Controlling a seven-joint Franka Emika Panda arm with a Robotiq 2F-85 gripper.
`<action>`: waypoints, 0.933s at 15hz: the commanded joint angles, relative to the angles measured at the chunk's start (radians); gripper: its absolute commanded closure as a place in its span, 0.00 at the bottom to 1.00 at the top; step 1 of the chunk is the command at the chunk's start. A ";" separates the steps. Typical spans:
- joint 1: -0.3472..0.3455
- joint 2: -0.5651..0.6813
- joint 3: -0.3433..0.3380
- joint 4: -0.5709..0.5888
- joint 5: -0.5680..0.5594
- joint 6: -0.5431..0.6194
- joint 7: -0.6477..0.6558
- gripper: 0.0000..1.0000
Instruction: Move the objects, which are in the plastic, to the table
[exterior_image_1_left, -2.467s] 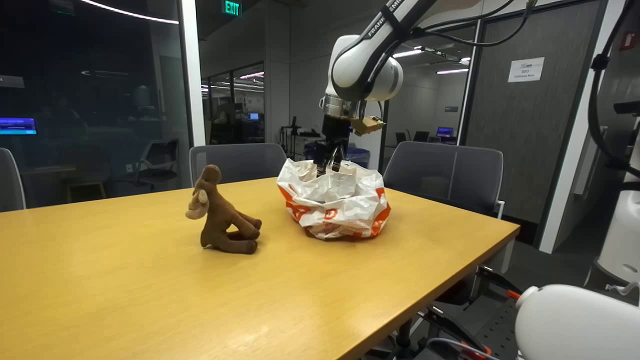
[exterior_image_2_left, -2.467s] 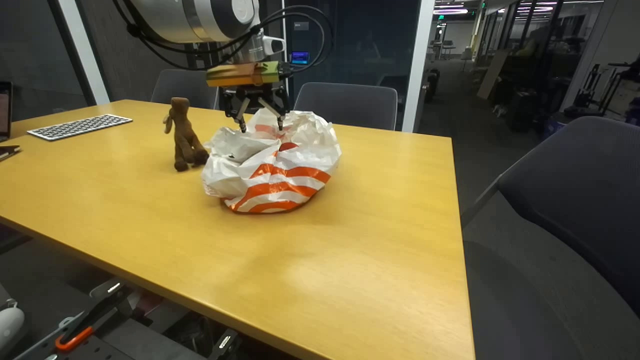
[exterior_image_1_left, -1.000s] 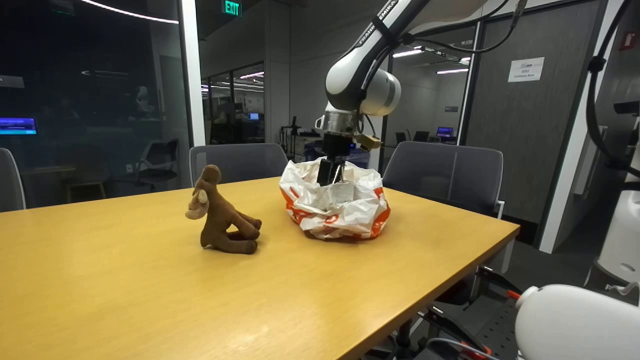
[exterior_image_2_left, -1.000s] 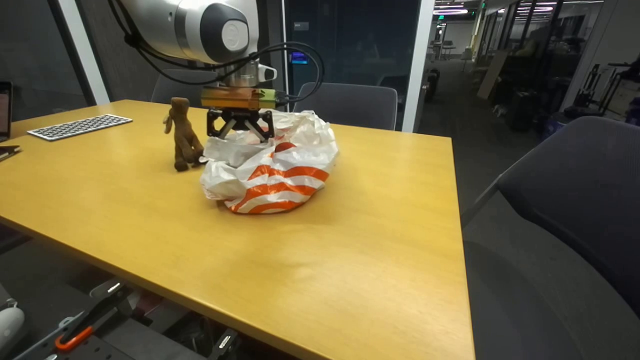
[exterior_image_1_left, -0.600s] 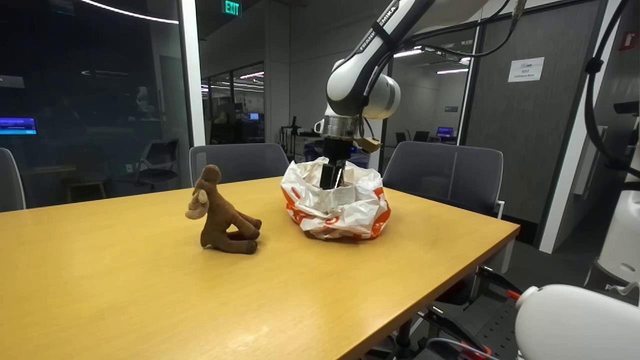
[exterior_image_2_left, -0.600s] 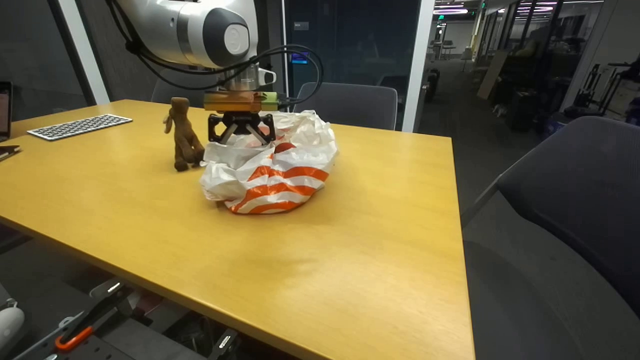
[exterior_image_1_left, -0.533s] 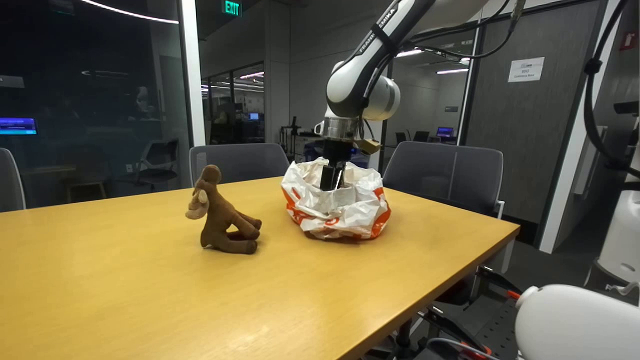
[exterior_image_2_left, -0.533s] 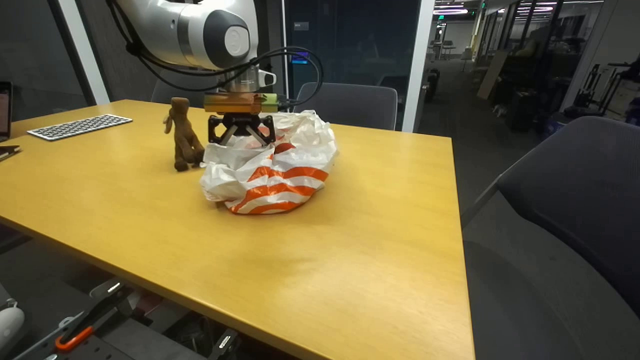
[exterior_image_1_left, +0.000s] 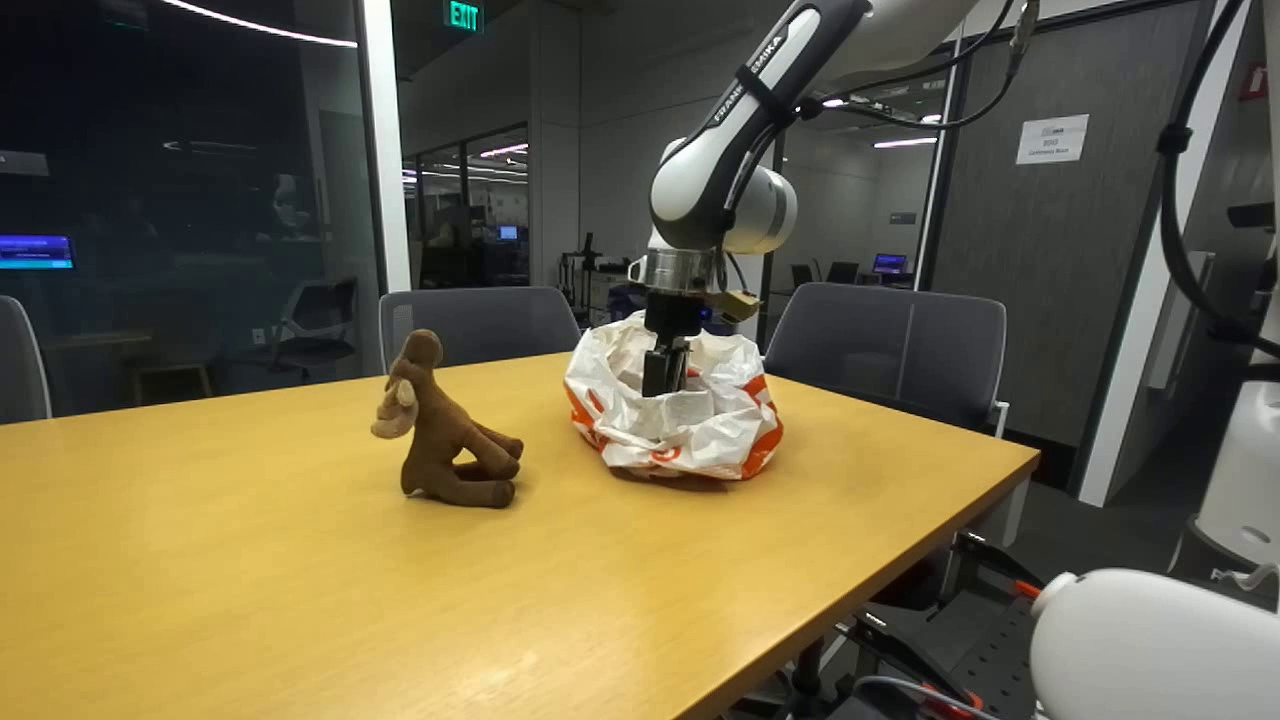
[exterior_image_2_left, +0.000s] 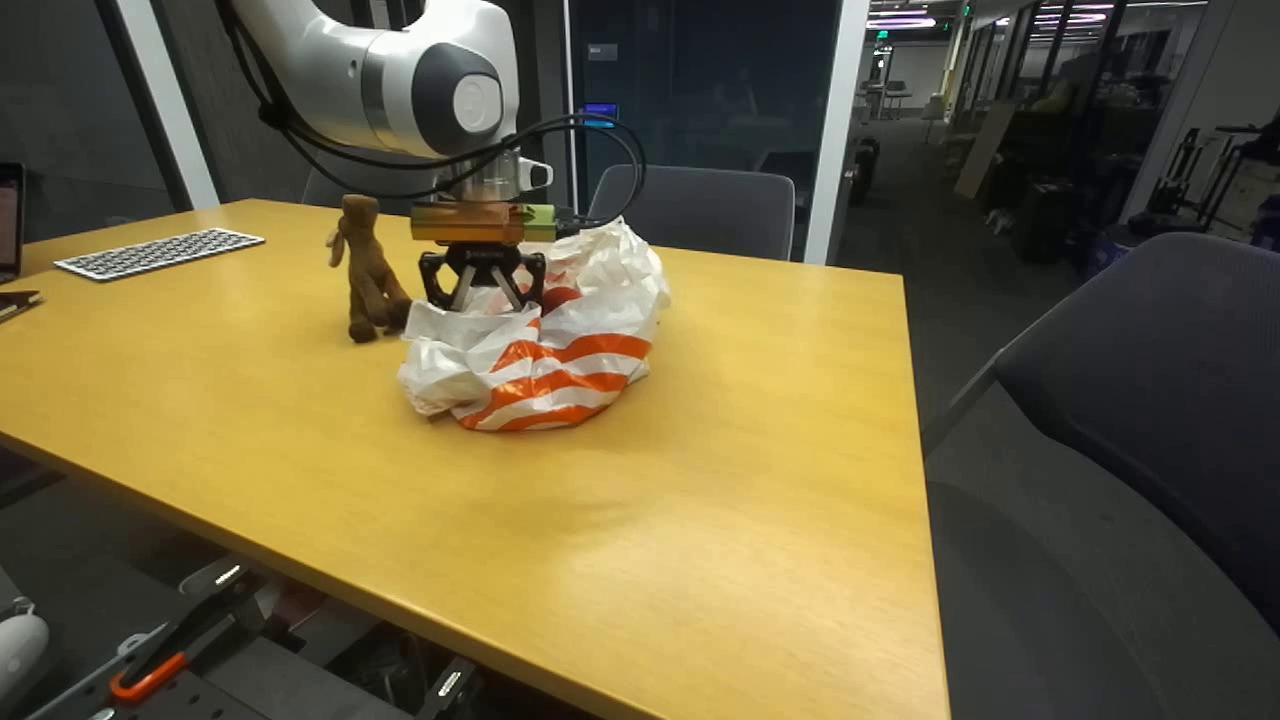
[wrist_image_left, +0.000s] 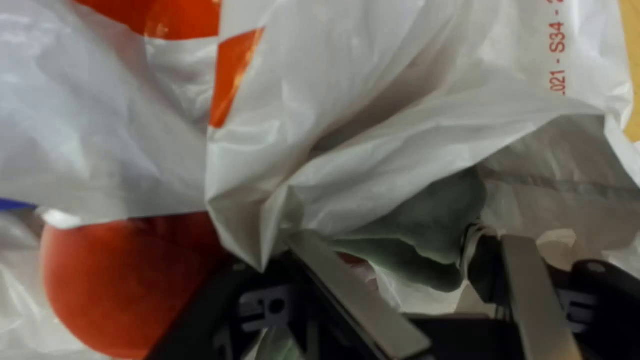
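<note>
Both exterior views: dim behind jaws, sheen on wooden table (exterior_image_1_left: 520, 620) in front. Wrist view: soft, plastic shopping bag (wrist_image_left: 270, 125) around jaws catching highlights.

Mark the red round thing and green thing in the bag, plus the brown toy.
Red round thing (wrist_image_left: 120, 285): wrist view, its uncovered side.
Green thing (wrist_image_left: 434, 220): wrist view, its upper lobe.
Brown toy (exterior_image_1_left: 440, 435): an exterior view, its body.
</note>
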 joint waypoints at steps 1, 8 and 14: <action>-0.007 0.006 0.008 0.010 -0.013 0.027 -0.007 0.63; -0.006 -0.011 0.005 0.009 -0.016 0.035 0.008 1.00; -0.007 -0.020 0.002 0.010 -0.023 0.043 0.006 0.99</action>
